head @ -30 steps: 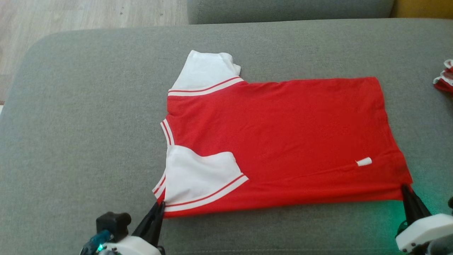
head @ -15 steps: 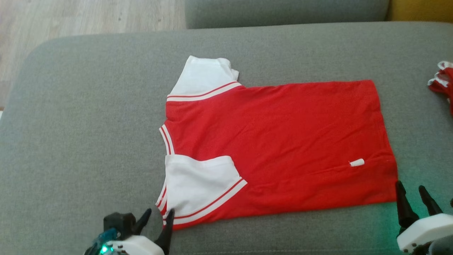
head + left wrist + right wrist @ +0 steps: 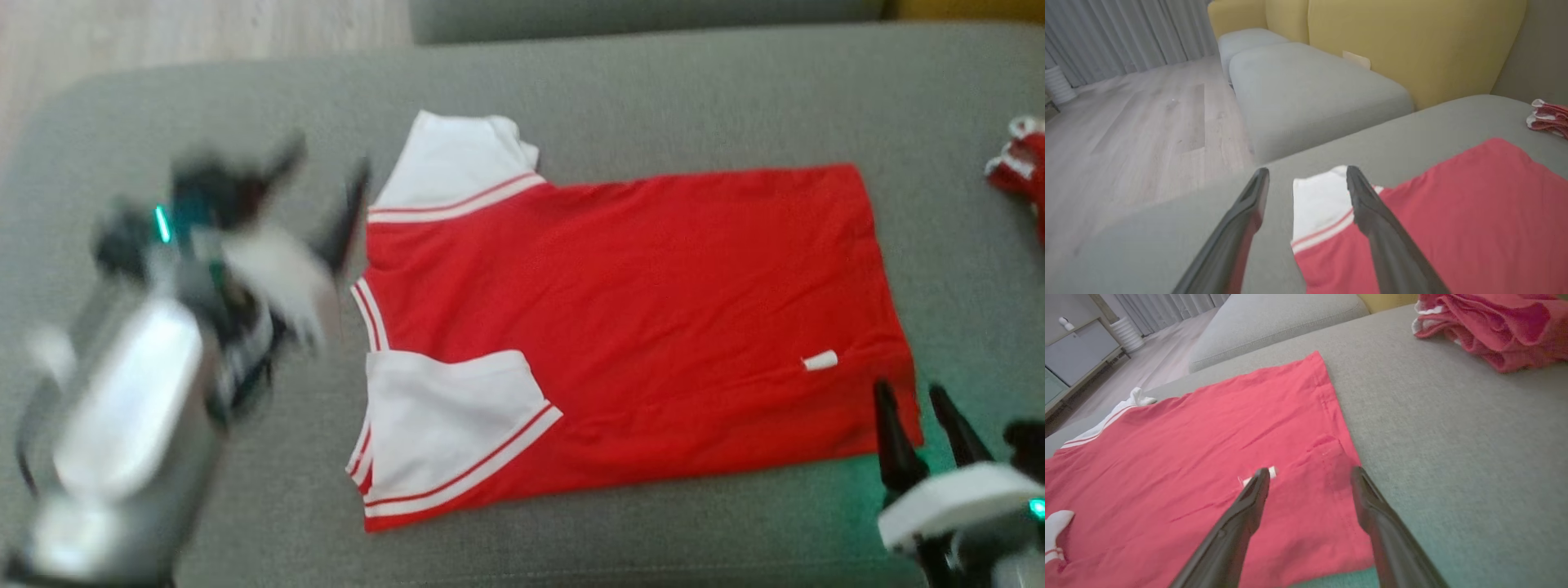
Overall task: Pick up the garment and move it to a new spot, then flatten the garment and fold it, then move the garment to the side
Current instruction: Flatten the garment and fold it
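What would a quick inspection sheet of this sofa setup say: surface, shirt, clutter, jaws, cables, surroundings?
Surface: grey sofa cushion, carrying the shirt.
Job's things: red shirt lying flat; near white sleeve folded onto the body, far white sleeve sticking out.
Clutter: crumpled red-and-white cloth near the cushion's right edge.
Grippers: left gripper, jaws open in the air left of the far sleeve, holding nothing; right gripper, jaws open over the hem's near corner, holding nothing.
Cables: a dark cable loops beside the left arm.
Surroundings: wooden floor, second grey cushion, yellow backrest, grey curtains.
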{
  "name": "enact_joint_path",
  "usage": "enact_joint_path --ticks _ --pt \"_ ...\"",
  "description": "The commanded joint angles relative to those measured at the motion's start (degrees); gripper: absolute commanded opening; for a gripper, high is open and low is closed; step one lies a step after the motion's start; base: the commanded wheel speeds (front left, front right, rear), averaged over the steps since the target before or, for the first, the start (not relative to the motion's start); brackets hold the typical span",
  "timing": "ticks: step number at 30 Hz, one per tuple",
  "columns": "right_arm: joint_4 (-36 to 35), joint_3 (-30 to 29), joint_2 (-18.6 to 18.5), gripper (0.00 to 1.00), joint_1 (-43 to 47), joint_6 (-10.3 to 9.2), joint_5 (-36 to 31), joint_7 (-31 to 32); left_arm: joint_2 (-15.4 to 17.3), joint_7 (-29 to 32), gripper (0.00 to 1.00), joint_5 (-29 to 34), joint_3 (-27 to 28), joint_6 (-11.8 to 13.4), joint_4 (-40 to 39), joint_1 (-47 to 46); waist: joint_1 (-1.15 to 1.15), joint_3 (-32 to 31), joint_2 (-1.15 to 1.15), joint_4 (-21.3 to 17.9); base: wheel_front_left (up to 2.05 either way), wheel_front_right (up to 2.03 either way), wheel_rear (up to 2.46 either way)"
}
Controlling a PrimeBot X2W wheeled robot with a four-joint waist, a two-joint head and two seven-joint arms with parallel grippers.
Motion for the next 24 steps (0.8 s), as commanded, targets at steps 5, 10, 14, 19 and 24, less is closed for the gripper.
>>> enact_joint_path --ticks 5,10,14,19,24 --pt "-3.6 3.3 -1.2 1.00 -6.9 -0.05 -0.2 -0.4 3.5 6.6 1.00 1.1 0.5 -4.8 9.4 -20.8 0.00 8.2 0.00 -3.9 0.00 0.00 0.00" --pt "-4.4 4.6 -1.3 1.00 -9.9 -0.05 -0.1 -1.1 3.9 10.3 1.00 -0.1 -1.2 -6.3 21.0 -32.6 0.00 13.0 0.00 -6.9 0.00 0.00 0.00" --pt "-5.5 5.6 -0.8 1.00 -11.5 -0.05 0.1 -1.6 4.5 12.7 1.00 -1.9 -2.4 -6.6 29.9 -38.3 0.00 16.1 0.00 -9.2 0.00 0.00 0.00" --pt "-6.2 5.9 -0.5 1.00 -12.3 -0.05 -0.1 -2.3 4.9 15.7 1.00 -4.3 -5.3 -6.7 35.1 -42.0 0.00 18.5 0.00 -10.9 0.00 0.00 0.00" --pt "-6.7 6.3 0.1 1.00 -12.9 -0.05 -0.1 -2.7 6.6 18.5 1.00 -7.9 -9.0 -6.7 37.6 -45.5 0.00 21.1 0.00 -12.4 0.00 0.00 0.00"
